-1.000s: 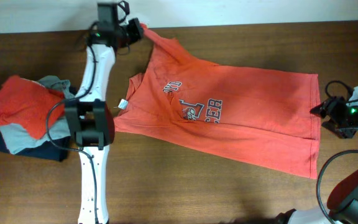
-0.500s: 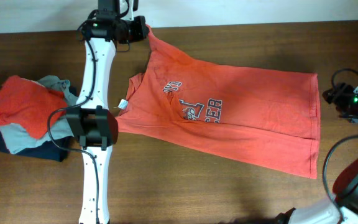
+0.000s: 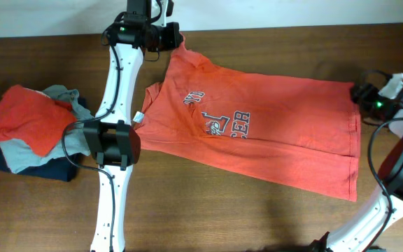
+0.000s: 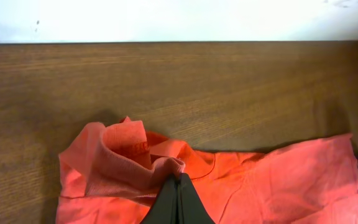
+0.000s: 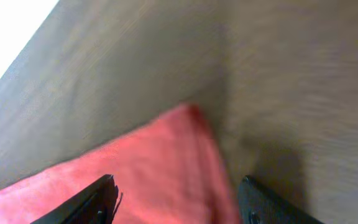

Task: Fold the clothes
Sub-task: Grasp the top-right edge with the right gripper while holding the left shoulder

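Progress looks early: the orange-red T-shirt (image 3: 257,133) lies flat on the surface (image 3: 222,217), its near side folded in. The left end effector (image 3: 175,38) pinches its far sleeve; the right end effector (image 5: 176,193) hangs spread over the hem corner. A small pile (image 3: 30,133) at the left looks rumpled.

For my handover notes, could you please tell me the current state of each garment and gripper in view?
T-shirt: partly folded, near side folded in, mostly flat with the lettering up, one sleeve bunched and pinched.
pile of clothes: rumpled stack, orange-red on top, grey-blue and navy beneath.
left gripper: fingers shut on the T-shirt's sleeve.
right gripper: fingers open, straddling the T-shirt's hem corner, not gripping it.
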{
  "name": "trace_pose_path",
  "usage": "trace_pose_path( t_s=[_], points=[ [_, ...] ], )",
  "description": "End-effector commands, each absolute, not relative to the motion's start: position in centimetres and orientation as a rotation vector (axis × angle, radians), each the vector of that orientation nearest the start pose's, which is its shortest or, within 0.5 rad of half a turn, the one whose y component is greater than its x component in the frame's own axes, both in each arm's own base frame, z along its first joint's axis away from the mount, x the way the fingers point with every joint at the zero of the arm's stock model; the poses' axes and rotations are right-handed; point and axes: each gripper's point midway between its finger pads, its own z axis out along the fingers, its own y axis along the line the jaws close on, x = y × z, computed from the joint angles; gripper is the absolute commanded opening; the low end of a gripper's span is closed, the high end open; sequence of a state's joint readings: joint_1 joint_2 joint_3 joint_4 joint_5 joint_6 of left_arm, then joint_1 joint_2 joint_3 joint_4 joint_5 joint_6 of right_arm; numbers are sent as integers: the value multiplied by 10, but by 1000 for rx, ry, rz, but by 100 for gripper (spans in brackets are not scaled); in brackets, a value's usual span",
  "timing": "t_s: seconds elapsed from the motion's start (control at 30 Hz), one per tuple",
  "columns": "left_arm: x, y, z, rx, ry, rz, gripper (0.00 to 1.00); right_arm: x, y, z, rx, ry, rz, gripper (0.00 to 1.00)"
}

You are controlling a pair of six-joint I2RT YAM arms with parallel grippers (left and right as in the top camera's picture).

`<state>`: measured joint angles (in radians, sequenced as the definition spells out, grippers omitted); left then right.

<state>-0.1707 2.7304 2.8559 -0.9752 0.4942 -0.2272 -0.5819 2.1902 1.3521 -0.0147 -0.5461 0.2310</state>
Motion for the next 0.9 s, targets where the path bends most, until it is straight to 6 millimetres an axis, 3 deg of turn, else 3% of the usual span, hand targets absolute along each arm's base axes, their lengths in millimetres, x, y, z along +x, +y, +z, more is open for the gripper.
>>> trace_pose_path(
  t_s=[0.0,0.1,0.23,0.3,0.33,0.67,0.8,0.87],
  points=[
    [622,-190,142,186,2418,-787,0,497,-192,2,679,2250,520,55],
    [620,-190,143,183,2427,-788,0,498,-193,1,682,2254,506,48],
    [617,-189,148,212,2425,-777,0,496,-199,3,695,2250,508,31],
    [615,-189,153,222,2420,-773,0,497,-198,8,692,2248,544,19],
    [614,-189,157,224,2415,-772,0,496,-198,11,696,2249,558,4],
    [603,-179,204,329,2336,-674,0,489,-209,90,670,2198,597,4],
    [591,-175,202,356,2378,-651,0,476,-208,108,653,2218,582,4],
    [583,-167,191,355,2444,-603,0,463,-202,113,691,2249,604,4]
  ],
)
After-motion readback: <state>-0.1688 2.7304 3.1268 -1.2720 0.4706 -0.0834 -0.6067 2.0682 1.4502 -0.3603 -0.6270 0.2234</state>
